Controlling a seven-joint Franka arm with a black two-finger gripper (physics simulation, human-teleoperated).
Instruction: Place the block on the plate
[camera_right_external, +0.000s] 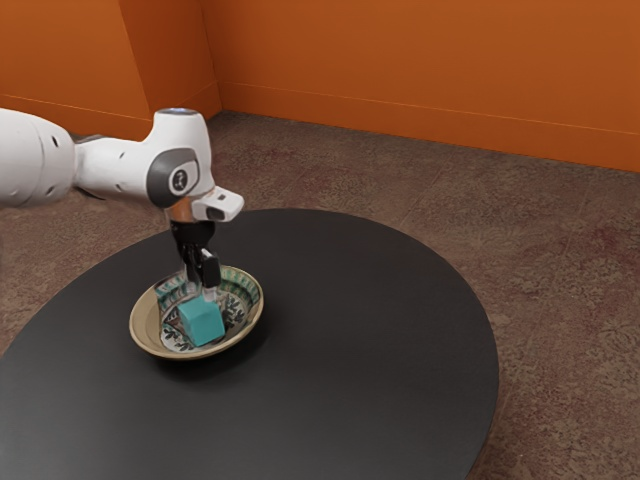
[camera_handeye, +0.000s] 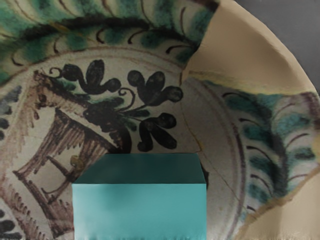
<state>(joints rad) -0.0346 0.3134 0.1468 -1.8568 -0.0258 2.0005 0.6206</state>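
Near, at the exterior view's left, we find the patterned plate (camera_right_external: 142, 325), the teal block (camera_right_external: 203, 324) within its rim; at the block's top, the gripper (camera_right_external: 204, 291), opening and hold we cannot tell; above, the arm's (camera_right_external: 115, 166) round emblem (camera_right_external: 180, 180), too small to read

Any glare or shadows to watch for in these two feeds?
Exterior view: dark shadow under the plate, only a soft sheen on the black table. Wrist view: the block shows one bright face and one shaded, with no harsh glare.
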